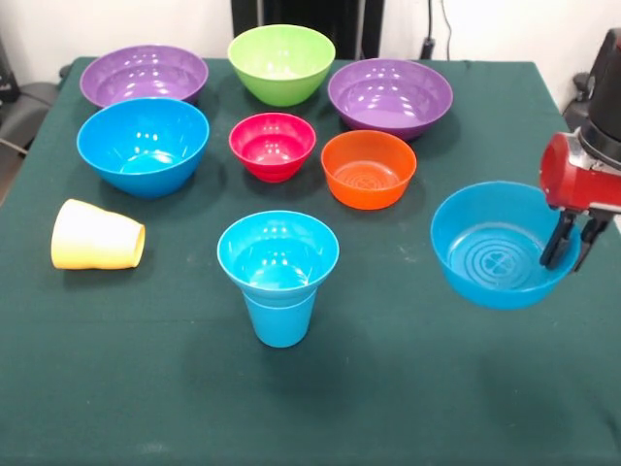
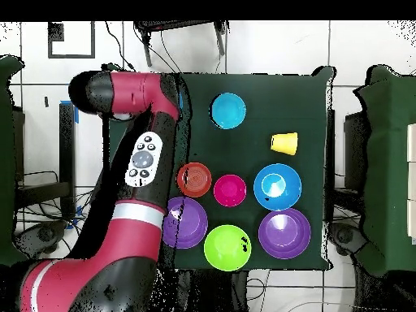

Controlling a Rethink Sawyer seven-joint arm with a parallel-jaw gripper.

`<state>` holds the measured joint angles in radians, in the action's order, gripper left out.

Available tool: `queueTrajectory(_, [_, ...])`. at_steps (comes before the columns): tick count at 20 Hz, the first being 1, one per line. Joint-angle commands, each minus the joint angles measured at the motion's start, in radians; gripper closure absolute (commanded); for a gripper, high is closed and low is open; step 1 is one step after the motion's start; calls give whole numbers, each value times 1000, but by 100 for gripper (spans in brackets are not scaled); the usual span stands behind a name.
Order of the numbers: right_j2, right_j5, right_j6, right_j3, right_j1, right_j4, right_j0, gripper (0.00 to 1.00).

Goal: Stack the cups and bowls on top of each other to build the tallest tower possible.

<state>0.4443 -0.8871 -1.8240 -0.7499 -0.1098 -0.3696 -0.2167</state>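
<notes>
The fingers (image 1: 572, 243) are clamped on the rim of a glossy blue plastic bowl (image 1: 495, 248), held tilted well above the tabletop (image 1: 388, 388). I'd level it before dropping it on the tower (image 1: 278, 272), well off to the side. The orange plastic bowl (image 1: 369, 168) sits near that path, probably clear.

No legible text or labels anywhere.
</notes>
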Motion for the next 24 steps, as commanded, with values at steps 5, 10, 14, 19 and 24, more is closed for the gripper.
queueTrajectory(5, [42, -312, -102, 319, 49, 7, 82, 100])
queueTrajectory(10, [47, -336, -31, 294, 5, 34, 95, 100])
queueTrajectory(14, [46, -370, 10, 282, -14, 42, 104, 100])
queueTrajectory(19, [39, -358, 62, 229, -53, 68, 110, 100])
queueTrajectory(24, [15, -274, 127, 137, -98, 104, 122, 100])
